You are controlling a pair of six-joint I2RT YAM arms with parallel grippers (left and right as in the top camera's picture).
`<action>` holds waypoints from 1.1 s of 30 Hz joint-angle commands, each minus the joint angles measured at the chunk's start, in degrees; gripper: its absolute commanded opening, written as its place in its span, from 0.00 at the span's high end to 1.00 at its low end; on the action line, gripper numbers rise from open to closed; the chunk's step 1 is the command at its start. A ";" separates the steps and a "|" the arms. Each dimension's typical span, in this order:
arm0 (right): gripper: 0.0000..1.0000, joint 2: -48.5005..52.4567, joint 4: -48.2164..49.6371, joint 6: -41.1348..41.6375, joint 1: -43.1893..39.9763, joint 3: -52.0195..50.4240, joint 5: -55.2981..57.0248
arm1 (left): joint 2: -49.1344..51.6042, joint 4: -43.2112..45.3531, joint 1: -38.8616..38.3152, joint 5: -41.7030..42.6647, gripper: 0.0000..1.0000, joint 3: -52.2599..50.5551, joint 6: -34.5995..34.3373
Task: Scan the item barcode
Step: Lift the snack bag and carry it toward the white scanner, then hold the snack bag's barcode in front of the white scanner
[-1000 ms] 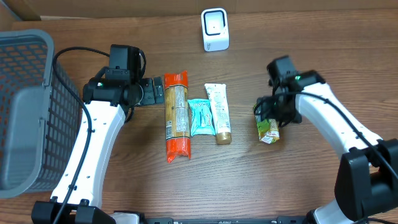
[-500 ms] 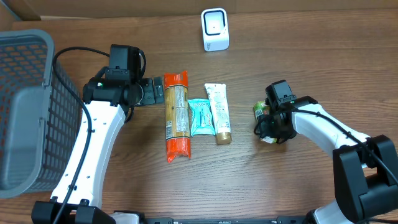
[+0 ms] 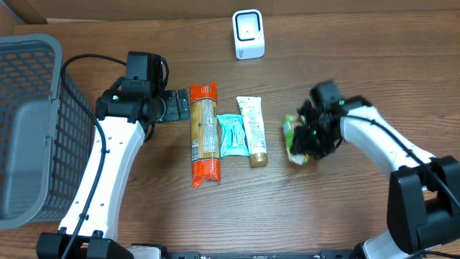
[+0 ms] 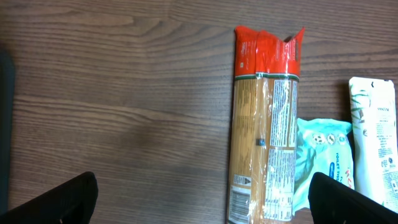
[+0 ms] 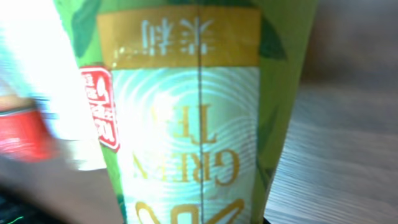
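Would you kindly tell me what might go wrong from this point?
The green tea packet sticks out sideways from the right gripper, so it may slip or twist. Its barcode shows in no view, so it may face away from the scanner. The packet could also brush the nearby tube.

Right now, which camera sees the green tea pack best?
The right wrist view: the green tea pack fills it, lettering readable though upside down. Overhead shows it small and blurred at the right gripper. Left wrist misses it.

Even indoor light, soft shadows on the surface [image 3: 359, 57]. The right claw [image 3: 302, 140] is motion-smeared; the green tea carton [image 5: 193, 124] looks blurry, with glare at left.
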 commanded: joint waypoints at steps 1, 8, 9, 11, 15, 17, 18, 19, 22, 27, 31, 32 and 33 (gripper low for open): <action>0.90 -1.36 -1.11 -8.48 -1.62 10.56 -18.56 | 0.13 0.13 -0.11 -0.52 0.01 0.26 1.29; 0.91 -1.36 -2.01 -11.47 -4.37 19.30 -32.92 | 0.13 0.13 -0.11 -0.52 0.00 0.26 1.29; 0.91 -1.36 -2.27 -11.91 -4.42 19.96 -33.90 | 0.13 0.13 -0.11 -0.52 0.00 0.26 1.29; 0.92 -1.40 -2.29 -11.89 -4.42 20.44 -34.27 | 0.13 0.13 -0.11 -0.52 0.00 0.26 1.29; 0.94 -1.46 -2.19 -11.82 -4.42 20.65 -35.19 | 0.13 0.13 -0.11 -0.52 0.00 0.26 1.29; 0.94 -1.46 -2.62 -11.61 -4.42 21.24 -35.17 | 0.13 0.13 -0.11 -0.52 0.01 0.26 1.29; 0.94 -1.46 -3.04 -11.56 -4.42 22.01 -35.12 | 0.13 0.13 -0.11 -0.52 0.00 0.26 1.29; 0.94 -1.46 -3.48 -10.88 -4.42 22.97 -34.69 | 0.13 0.13 -0.11 -0.52 0.01 0.26 1.29; 0.94 -1.44 -7.52 -5.99 -4.39 31.56 -23.12 | 0.13 0.13 -0.11 -0.52 0.00 0.26 1.29; 0.96 -0.39 -8.50 -1.60 -4.02 45.92 -7.19 | 0.13 0.13 -0.11 -0.52 0.00 0.26 1.29; 0.97 2.29 -3.58 -1.38 -0.17 51.91 12.17 | 0.13 0.13 -0.11 -0.52 0.00 0.26 1.29; 0.96 3.82 -0.02 -3.45 2.16 51.89 20.17 | 0.13 0.13 -0.11 -0.52 0.00 0.26 1.29; 0.96 4.85 1.75 -4.72 3.37 51.89 23.69 | 0.13 0.13 -0.11 -0.55 0.01 0.26 1.29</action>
